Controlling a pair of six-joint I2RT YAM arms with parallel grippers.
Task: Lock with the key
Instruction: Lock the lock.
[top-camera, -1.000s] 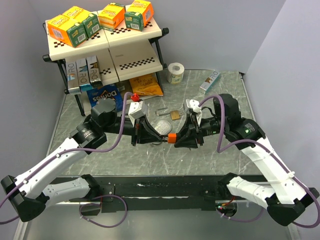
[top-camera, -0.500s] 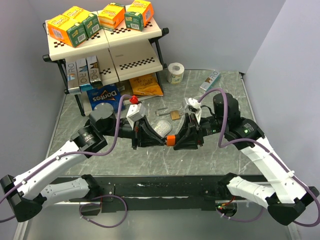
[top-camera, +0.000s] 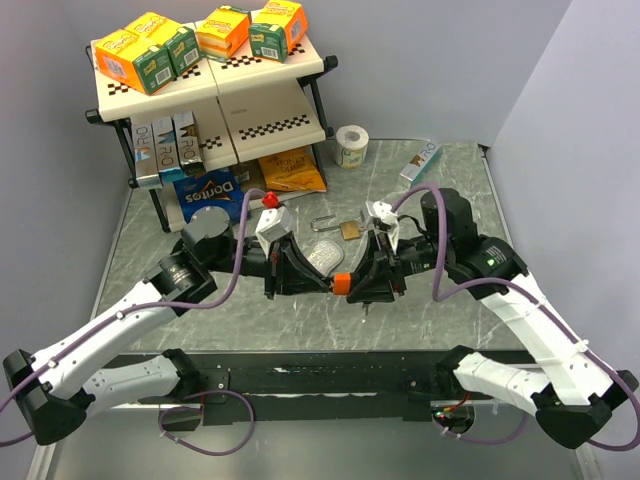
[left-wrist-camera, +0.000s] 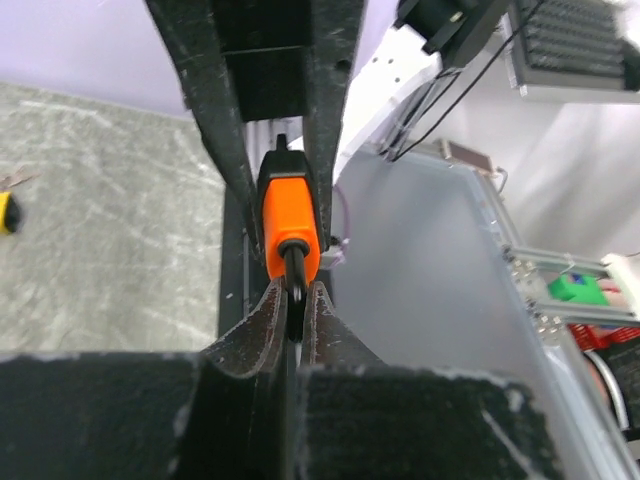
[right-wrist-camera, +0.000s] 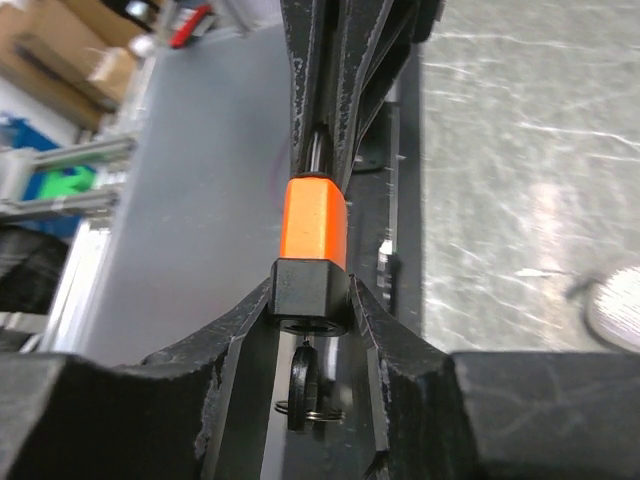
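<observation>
Grey veined marble-look tabletop (top-camera: 455, 205), pale walls all round, and a cream two-tier shelf (top-camera: 265, 75) in the upper left of the overhead view, with orange and green cartons on top. In the centre of the frame both arms meet nose to nose over the stone. Between them sits the orange padlock (top-camera: 342, 281), a small blocky body with a black end cap, held off the table. The left gripper (left-wrist-camera: 293, 295) is pressed tight, its matte black fingers pinching the thin dark shackle (left-wrist-camera: 297, 285). The right gripper (right-wrist-camera: 310, 290) reaches in from the other side, its curved fingers easing open around the black cap at the base of the lock. Below that cap, in the right wrist view, the key (right-wrist-camera: 303, 390) hangs at the base with a thin wire ring through its dark round head; whether it is fully seated in the keyhole can't be made out. Just above the grippers on the table lie a brass padlock (top-camera: 350, 229) and a silvery round object (top-camera: 322, 255).
</observation>
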